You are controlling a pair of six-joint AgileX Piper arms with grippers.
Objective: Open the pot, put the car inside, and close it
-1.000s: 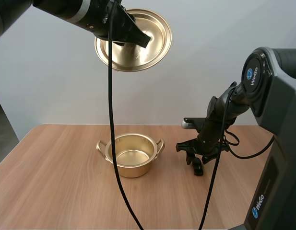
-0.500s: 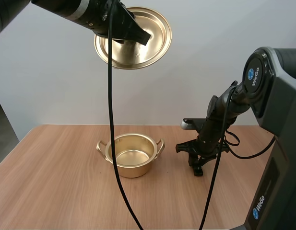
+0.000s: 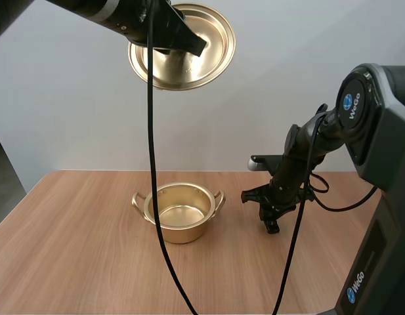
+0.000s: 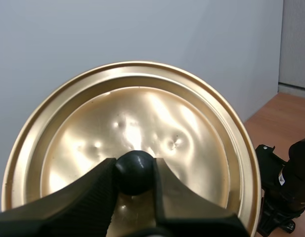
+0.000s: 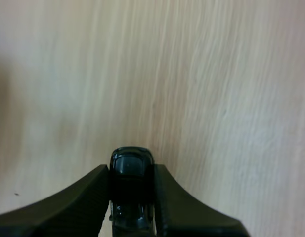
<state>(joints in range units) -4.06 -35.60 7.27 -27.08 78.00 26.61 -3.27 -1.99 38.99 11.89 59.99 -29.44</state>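
Left gripper (image 3: 194,46) hangs high above the table (image 3: 77,262), over its far edge, fingers clamped on the small black knob (image 4: 134,169) of the golden lid (image 3: 189,62). The lid is tipped up on edge, so that its top faces back towards the arms' bases. From the left wrist view the two black fingers (image 4: 88,197) press the knob from either side, with the dented top of the lid spread out behind them.

Below, the pot (image 3: 182,233) stands open and upright near the middle of the table, a little towards the far edge, one handle sticking out on each side. Its inside is bare shiny metal.

Further along, well apart from the pot and nearer the table's right edge, the right gripper (image 3: 272,225) points straight down, low over the wood. Its fingers are closed around the small dark car (image 5: 131,163), pinching it by the sides with one rounded end poking out past the tips. Whether the car touches the tabletop I cannot tell.
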